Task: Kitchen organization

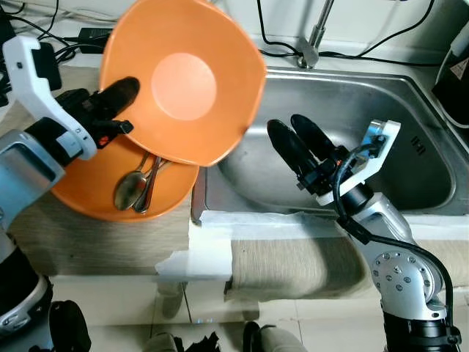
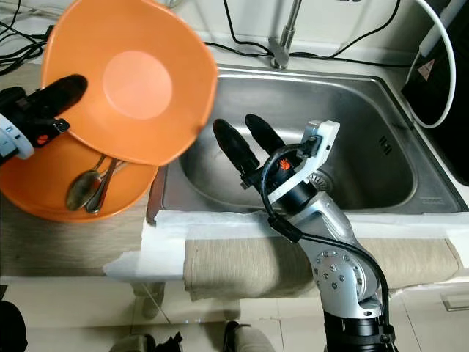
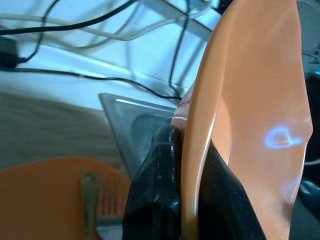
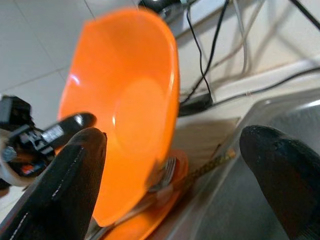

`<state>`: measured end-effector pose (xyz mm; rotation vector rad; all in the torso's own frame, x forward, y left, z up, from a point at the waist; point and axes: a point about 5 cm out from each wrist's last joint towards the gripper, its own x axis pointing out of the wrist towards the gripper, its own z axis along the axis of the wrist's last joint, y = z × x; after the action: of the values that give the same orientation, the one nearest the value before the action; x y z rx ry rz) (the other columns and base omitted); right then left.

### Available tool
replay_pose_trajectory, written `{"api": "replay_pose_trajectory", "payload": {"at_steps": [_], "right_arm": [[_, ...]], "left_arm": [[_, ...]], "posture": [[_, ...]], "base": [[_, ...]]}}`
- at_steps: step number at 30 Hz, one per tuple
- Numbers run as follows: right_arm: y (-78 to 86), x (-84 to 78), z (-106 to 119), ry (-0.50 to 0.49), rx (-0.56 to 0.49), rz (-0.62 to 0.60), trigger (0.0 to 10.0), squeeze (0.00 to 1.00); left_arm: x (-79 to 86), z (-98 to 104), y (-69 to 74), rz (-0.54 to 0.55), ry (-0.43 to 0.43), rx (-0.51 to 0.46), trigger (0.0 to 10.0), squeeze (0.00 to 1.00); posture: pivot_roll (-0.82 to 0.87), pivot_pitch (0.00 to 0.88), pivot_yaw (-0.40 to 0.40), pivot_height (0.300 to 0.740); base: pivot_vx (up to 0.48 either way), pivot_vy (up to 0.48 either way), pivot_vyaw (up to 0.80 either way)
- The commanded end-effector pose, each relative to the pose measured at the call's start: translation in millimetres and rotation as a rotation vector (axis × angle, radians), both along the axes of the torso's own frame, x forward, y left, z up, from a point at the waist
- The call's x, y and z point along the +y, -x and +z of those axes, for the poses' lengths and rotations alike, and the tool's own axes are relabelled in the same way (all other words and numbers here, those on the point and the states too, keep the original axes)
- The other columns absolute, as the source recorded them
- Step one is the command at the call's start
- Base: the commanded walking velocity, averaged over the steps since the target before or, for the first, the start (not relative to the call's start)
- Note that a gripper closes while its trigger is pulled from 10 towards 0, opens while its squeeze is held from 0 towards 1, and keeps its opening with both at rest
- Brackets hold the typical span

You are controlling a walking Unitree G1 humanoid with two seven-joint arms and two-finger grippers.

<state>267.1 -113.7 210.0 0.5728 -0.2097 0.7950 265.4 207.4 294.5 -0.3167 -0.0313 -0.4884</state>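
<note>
My left gripper [image 1: 121, 110] is shut on the rim of an orange bowl [image 1: 187, 81], held tilted in the air above the counter's edge by the sink. In the left wrist view the bowl's rim [image 3: 200, 145] runs between the two black fingers [image 3: 160, 190]. Under it lies an orange plate [image 1: 88, 187] with a spoon [image 1: 130, 189] and a fork [image 1: 150, 180] on it. My right gripper [image 1: 297, 145] hangs open over the steel sink [image 1: 410, 147], with nothing between its fingers.
A faucet [image 1: 311, 40] stands behind the sink, with black cables [image 1: 352, 55] along the back wall. A dark appliance [image 1: 454, 73] sits at the far right. A white cloth [image 1: 220, 242] and a beige towel [image 1: 293, 264] hang over the counter's front edge.
</note>
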Motion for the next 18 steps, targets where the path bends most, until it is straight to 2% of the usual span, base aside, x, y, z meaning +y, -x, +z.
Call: {"api": "replay_pose_trajectory", "payload": {"at_steps": [1, 8, 9, 10, 11, 12, 13, 18], "right_arm": [[-1.7, 0.0, -2.5, 0.01, 0.028, 0.003, 10.0, 0.0], [-1.5, 2.0, -2.1, 0.001, 0.033, 0.018, 10.0, 0.0], [-1.0, 2.3, -2.7, 0.001, 0.039, 0.024, 8.5, 0.0], [-1.0, 2.3, -2.7, 0.001, 0.039, 0.024, 8.5, 0.0], [-0.3, 2.2, -3.4, 0.003, 0.044, 0.029, 0.9, 0.0], [-0.3, 2.1, -3.6, 0.005, 0.046, 0.03, 0.9, 0.0], [0.1, 1.9, -3.9, 0.004, 0.048, 0.032, 0.0, 0.0], [0.3, 1.1, -4.4, 0.004, 0.05, 0.03, 0.0, 0.0]], "left_arm": [[-9.0, 5.6, 5.5, -0.057, -0.008, -0.055, 0.0, 0.0], [-17.2, -1.5, 7.2, -0.11, -0.028, -0.039, 0.0, 0.0], [-18.2, -4.2, 7.2, -0.118, -0.035, -0.034, 0.0, 0.0], [-18.2, -4.2, 7.2, -0.118, -0.035, -0.034, 0.0, 0.0], [-19.2, -6.3, 7.4, -0.126, -0.04, -0.031, 0.0, 0.0], [-19.6, -6.9, 7.4, -0.13, -0.04, -0.03, 0.0, 0.0], [-19.9, -7.1, 7.3, -0.132, -0.04, -0.03, 0.0, 0.0], [-21.2, -6.5, 7.1, -0.141, -0.036, -0.036, 0.0, 0.0]], "posture": [[-0.08, 0.12, -0.08, 0.74], [-0.09, 0.114, -0.082, 0.74], [-0.09, 0.114, -0.081, 0.74], [-0.09, 0.114, -0.081, 0.74], [-0.1, 0.116, -0.081, 0.74], [-0.1, 0.116, -0.081, 0.74], [-0.1, 0.117, -0.081, 0.74], [-0.1, 0.125, -0.078, 0.74]], "base": [[0.0, 0.0, 0.0], [0.0, 0.0, 0.0], [0.0, 0.0, 0.0], [0.0, 0.0, 0.0], [0.0, 0.0, 0.0], [0.0, 0.0, 0.0], [0.0, 0.0, 0.0], [0.0, 0.0, 0.0]]}}
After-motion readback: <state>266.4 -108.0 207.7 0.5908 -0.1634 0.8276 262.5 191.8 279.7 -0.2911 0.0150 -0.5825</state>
